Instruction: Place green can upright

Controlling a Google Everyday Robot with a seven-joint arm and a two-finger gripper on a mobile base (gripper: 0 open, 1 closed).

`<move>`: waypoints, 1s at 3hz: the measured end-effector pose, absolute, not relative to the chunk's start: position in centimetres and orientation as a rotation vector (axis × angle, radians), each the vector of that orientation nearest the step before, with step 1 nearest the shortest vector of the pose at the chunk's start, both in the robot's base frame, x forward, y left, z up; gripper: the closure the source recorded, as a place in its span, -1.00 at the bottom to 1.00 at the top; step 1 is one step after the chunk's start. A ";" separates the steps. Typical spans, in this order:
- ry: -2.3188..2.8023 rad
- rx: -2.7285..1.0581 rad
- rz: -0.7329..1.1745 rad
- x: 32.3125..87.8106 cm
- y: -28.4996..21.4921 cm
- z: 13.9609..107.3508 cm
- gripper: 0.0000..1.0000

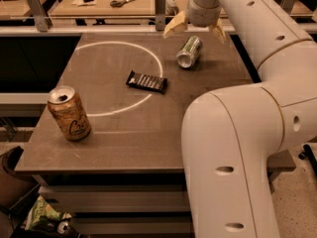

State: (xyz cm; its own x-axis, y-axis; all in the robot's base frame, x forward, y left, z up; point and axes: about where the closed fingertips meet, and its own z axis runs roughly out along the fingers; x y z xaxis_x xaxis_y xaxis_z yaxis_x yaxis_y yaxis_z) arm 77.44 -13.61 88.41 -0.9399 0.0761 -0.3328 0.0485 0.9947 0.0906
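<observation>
Camera view: green can (189,51) lying on its side just right of white circle (161,68). Gripper (196,29) also right of circle, poised over the can's far end, fingers spread wide, gripping nothing. Orange-tan can (69,113) upright at circle's lower left. Dark snack bar (146,82) inside circle's right edge.

Plastic pincer (194,33) above shiny metal can (189,51)

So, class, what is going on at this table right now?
The robot's gripper hovers over the far side of the table, fingers open, just above the green can, which lies on its side. Nothing is grasped yet. An orange can stands upright front left; a dark snack bar lies mid-table.
</observation>
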 end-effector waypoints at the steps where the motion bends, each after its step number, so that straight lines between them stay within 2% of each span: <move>1: 2.830 0.090 0.101 77.5 -12.5 87.8 -1.00; 3: 2.875 0.181 0.121 77.1 -12.6 86.2 -1.00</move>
